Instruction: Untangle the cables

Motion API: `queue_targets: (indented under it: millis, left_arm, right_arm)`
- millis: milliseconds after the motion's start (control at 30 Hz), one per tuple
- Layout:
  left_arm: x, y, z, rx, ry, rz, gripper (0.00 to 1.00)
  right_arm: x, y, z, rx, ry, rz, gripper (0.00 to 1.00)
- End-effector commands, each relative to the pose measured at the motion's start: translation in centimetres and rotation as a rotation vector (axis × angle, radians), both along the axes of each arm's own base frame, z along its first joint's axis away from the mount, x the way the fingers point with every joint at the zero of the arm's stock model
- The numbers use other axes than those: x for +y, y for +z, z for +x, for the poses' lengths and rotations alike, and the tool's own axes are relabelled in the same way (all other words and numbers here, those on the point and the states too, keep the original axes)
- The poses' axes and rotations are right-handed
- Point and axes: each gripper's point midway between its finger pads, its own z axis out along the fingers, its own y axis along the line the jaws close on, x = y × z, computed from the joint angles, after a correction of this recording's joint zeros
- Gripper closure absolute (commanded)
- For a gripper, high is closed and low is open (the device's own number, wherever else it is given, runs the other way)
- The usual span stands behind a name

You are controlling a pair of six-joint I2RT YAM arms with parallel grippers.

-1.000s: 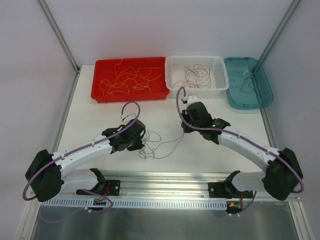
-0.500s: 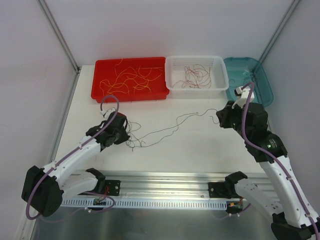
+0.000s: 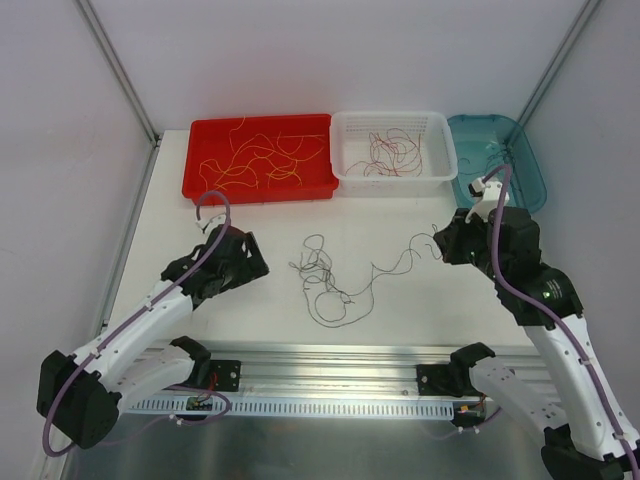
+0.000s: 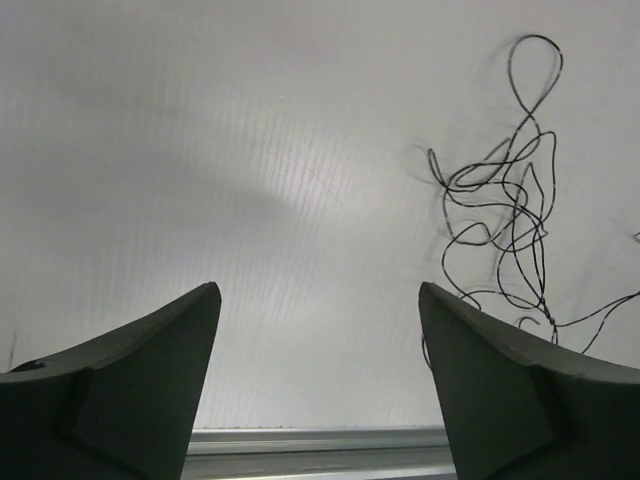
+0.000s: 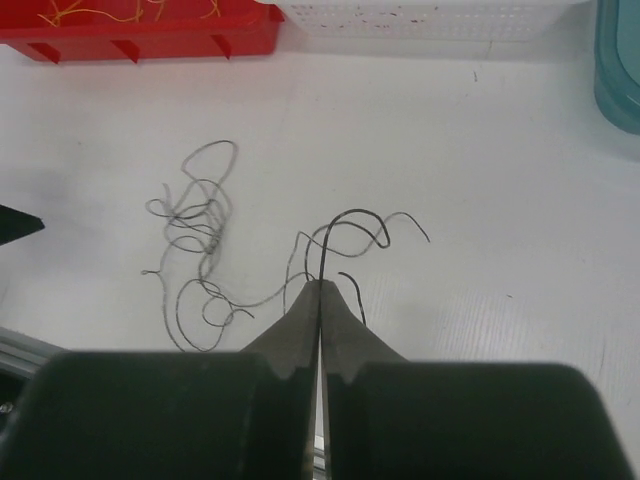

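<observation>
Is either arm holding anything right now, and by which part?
The right fingers pinch the black cable near one end; the left fingers are open and empty.

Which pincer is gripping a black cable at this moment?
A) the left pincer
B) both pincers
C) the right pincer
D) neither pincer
C: the right pincer is shut on a black cable, while the left pincer stands open and empty.

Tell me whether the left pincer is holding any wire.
No: the left pincer stands open and empty; the black wire lies on the table beside it.
</observation>
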Motion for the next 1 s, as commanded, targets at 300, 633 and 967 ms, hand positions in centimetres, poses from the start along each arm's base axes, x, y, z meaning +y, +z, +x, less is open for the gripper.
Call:
queue_targets:
  millis: [300,633,967]
  left_arm:
    - [-9.4,1.5,-0.8,0.035,-0.245,-0.113,0.11]
    - [-17.1,-1.2,1.5,0.128,-0.351,-0.034,0.26]
    - [-17.8,-6.8,2.2,0.225,-0.298,0.077,0.42]
  right_arm:
    - [2.1,4.9,-1.8,-0.060,0.138,0.097,0.99]
    - [1.8,4.2,-2.7,-0.045,0.141,0.091,0.99]
    - [2.1,3.5,-3.0,-0.031,0.156,0.107,0.99]
